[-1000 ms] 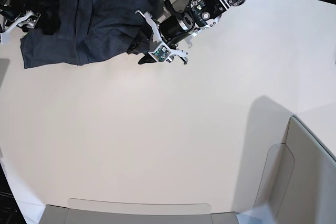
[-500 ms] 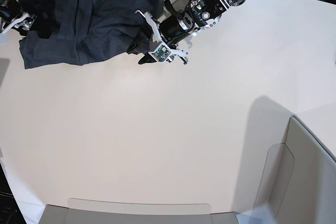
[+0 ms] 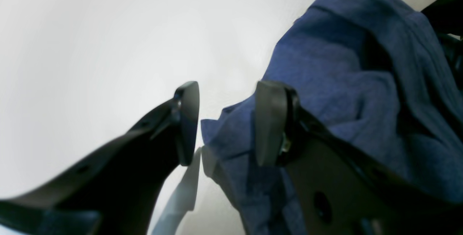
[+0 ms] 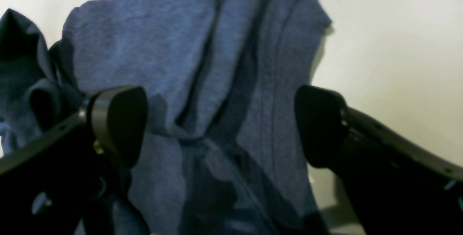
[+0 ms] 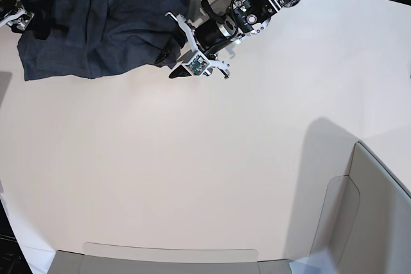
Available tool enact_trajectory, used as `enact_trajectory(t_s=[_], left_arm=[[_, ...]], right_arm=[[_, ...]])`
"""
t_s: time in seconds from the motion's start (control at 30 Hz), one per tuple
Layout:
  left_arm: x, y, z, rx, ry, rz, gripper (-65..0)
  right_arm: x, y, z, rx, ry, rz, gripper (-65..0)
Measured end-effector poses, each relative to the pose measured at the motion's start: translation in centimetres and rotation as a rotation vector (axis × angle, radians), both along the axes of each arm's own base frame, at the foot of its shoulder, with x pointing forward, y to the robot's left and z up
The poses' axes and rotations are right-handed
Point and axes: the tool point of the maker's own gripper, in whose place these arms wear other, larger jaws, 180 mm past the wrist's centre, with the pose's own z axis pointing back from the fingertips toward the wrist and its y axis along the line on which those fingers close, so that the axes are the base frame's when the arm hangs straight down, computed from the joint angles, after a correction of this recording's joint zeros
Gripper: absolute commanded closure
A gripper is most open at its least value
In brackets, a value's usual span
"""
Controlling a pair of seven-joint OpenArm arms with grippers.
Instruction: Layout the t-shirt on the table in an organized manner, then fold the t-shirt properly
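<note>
At the far left of the bench [image 5: 212, 165], the shirt [image 5: 96, 24] lies bunched in rumpled folds, reaching from the left edge toward the middle of the far side. The right gripper [image 4: 220, 126] is over the cloth at the shirt's left end, its jaws spread wide apart, with folds between them but not pinched. At the shirt's right corner, the left gripper [image 3: 226, 122] has its jaws partly apart, straddling a corner of the fabric; whether they pinch it I cannot tell. A grey bin [image 5: 366, 216] stands near right.
</note>
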Motion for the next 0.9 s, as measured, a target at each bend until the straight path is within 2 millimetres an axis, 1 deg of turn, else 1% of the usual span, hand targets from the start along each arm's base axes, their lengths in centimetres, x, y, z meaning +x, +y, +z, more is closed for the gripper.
enact_trajectory(t_s=[0.07, 0.17, 0.37, 0.57, 0.8, 0.9], left_arm=[[0.0, 0.0, 0.0, 0.000, -0.001, 0.000, -24.7], [0.0, 0.0, 0.0, -0.001, 0.000, 0.000, -24.7], [0.0, 0.0, 0.0, 0.000, 0.000, 0.001, -24.7], [0.1, 0.0, 0.0, 0.000, -0.001, 0.002, -24.7], [0.0, 0.0, 0.0, 0.000, 0.000, 0.002, -24.7], [0.1, 0.0, 0.0, 0.000, -0.001, 0.002, -24.7]], right_arm=[[0.0, 0.0, 0.0, 0.001, -0.001, 0.000, -65.0], [0.3, 0.6, -0.4, -0.003, 0.010, 0.027, -65.0], [1.0, 1.3, -0.2, 0.022, -0.032, 0.016, -65.0], [1.0, 1.5, 0.6, 0.078, -0.080, -0.006, -65.0], [0.7, 1.3, 0.8, 0.085, -0.082, -0.012, -65.0], [0.3, 1.6, 1.2, 0.085, -0.079, 0.002, -65.0]])
